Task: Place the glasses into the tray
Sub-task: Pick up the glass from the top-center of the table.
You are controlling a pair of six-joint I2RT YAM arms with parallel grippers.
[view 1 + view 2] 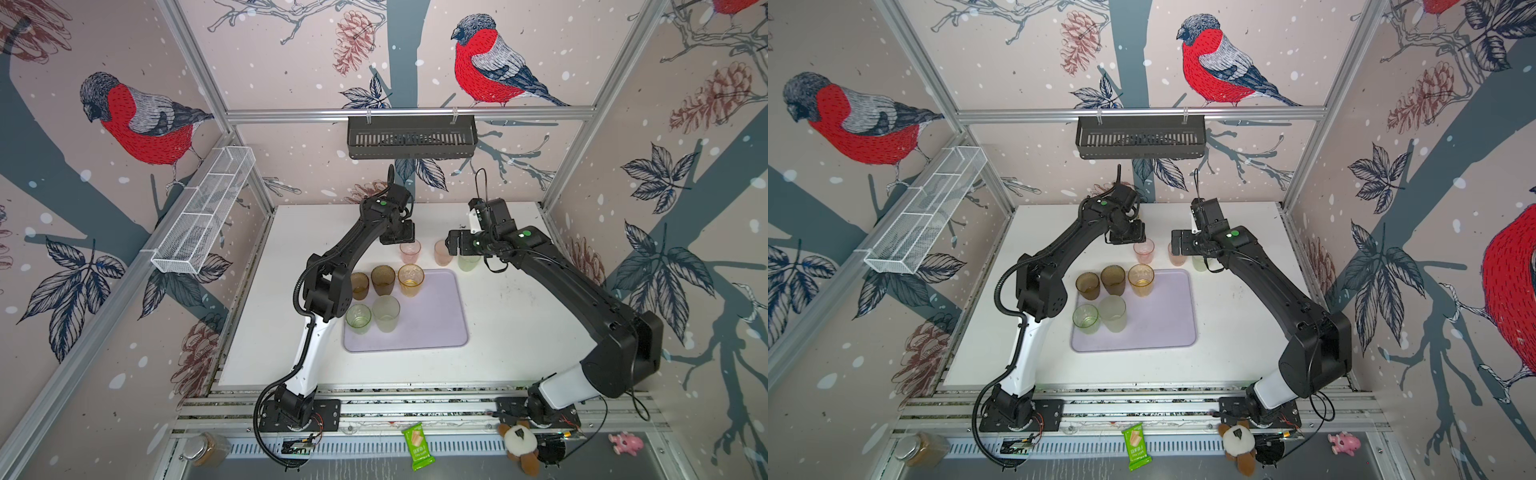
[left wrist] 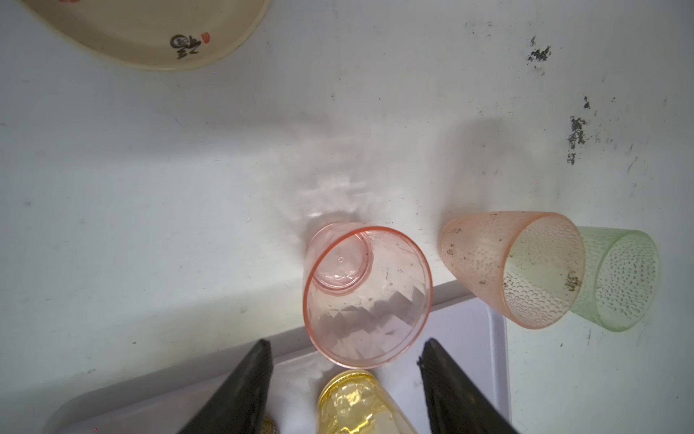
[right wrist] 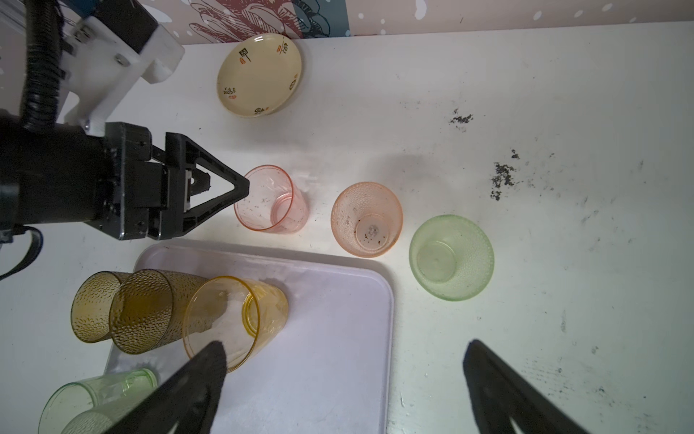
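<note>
Left claw (image 2: 347, 342) at the pink glass (image 2: 366, 297), tray (image 1: 432, 324) partly filled.

In both top views the lavender tray lies mid-frame on the white worktop (image 1: 519, 332). On its left part stand two brown glasses (image 1: 383, 280), an amber glass (image 1: 411, 280), a green glass (image 1: 358, 318) and a taller frosted green glass (image 1: 386, 313). Just above the tray's upper edge, three more stand in a row on the bare worktop: the pink glass, a peach glass (image 1: 442, 253) and a pale green glass (image 1: 468, 262). The left claw's jaws are spread, with the pink glass just beyond their tips and nothing pinched. The right claw (image 3: 345, 346) is spread wide and empty, hanging beside the peach and pale green glasses near the tray's upper right corner. A small yellow plate (image 3: 259, 75) sits by the back wall.
</note>
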